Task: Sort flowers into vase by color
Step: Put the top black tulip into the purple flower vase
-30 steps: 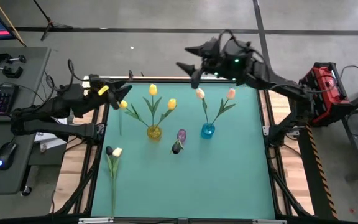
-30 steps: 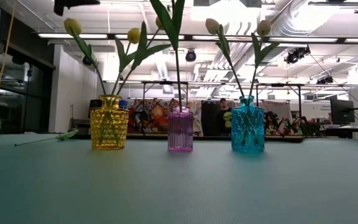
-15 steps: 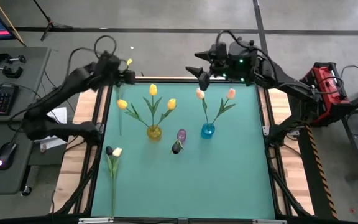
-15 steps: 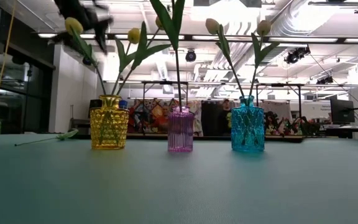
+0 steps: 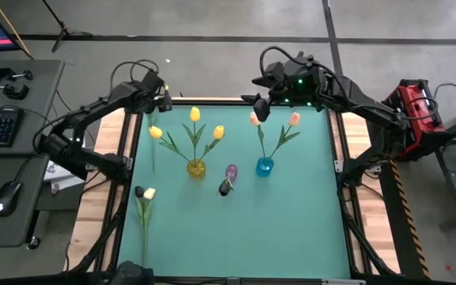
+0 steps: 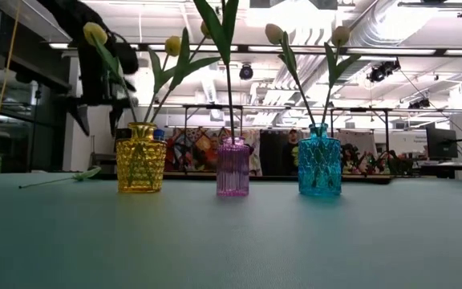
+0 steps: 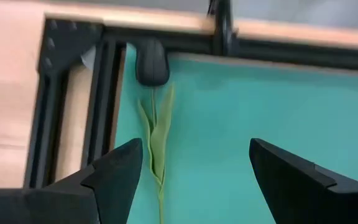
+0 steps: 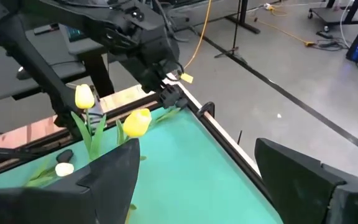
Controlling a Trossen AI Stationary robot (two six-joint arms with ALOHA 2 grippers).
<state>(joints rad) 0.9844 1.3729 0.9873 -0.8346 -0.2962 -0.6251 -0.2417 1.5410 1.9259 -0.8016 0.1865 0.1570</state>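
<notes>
Swinging back over the surface's far-left corner, left pincer (image 7: 194, 177) is hovering wide open, empty, above a loose dark tulip (image 7: 152, 65); right pincer (image 5: 260, 107) is waiting open. Vases already holding several flowers; two more lying near-left (image 5: 142, 194).

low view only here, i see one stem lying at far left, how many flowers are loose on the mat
observer: three. one dark tulip lies along the left edge, plus a dark-headed flower and a pale yellow-headed flower side by side nearer the front left.
operator: left claw doing what
observer: the left claw is open above that dark tulip, not touching it.
operator: right one
observer: the right claw is open and empty, over the far edge behind the blue vase.
</notes>
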